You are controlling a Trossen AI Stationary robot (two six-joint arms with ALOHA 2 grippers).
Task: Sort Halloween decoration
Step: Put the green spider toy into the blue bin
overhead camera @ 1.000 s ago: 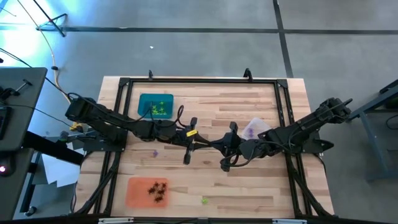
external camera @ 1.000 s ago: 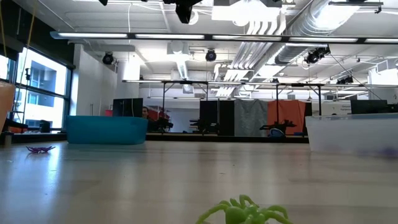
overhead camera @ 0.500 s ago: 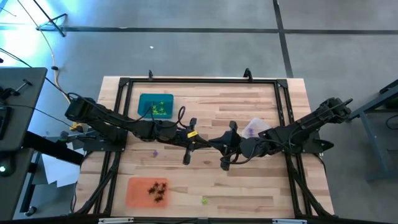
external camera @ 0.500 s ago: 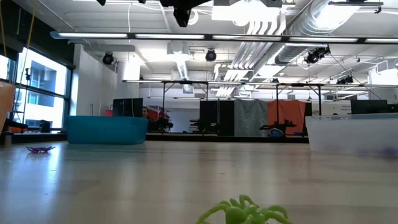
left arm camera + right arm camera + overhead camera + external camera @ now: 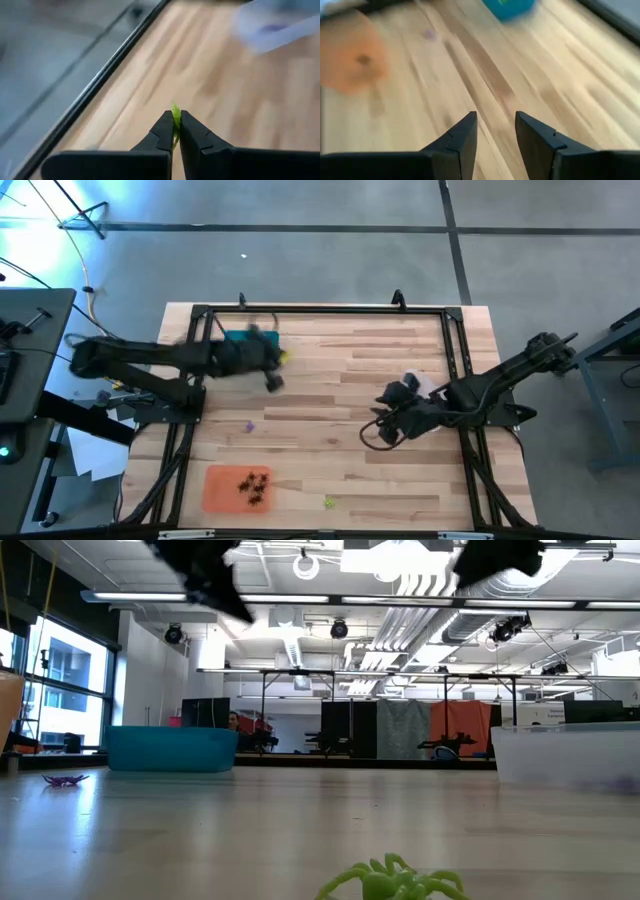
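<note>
Swinging back toward the teal plastic tray (image 5: 240, 338), the left end effector (image 5: 174, 126) is pinching a light, flimsy yellow-green plastic spider (image 5: 175, 112) by its body; the right end effector (image 5: 494, 131) is hanging released.

Grey concrete floor (image 5: 330, 260) surrounds the wooden worktop (image 5: 340, 370). Beyond it, an open hall has white ceiling ducts (image 5: 440, 580), strip lights (image 5: 330, 602) and a bright window (image 5: 60, 690) at one side.

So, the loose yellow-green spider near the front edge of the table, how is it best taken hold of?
Grip the yellow-green spider by its raised middle body, coming straight down from above. It sits flat on the table with thin legs spread around, so they likely offer little hold, and nothing crowds it.
</note>
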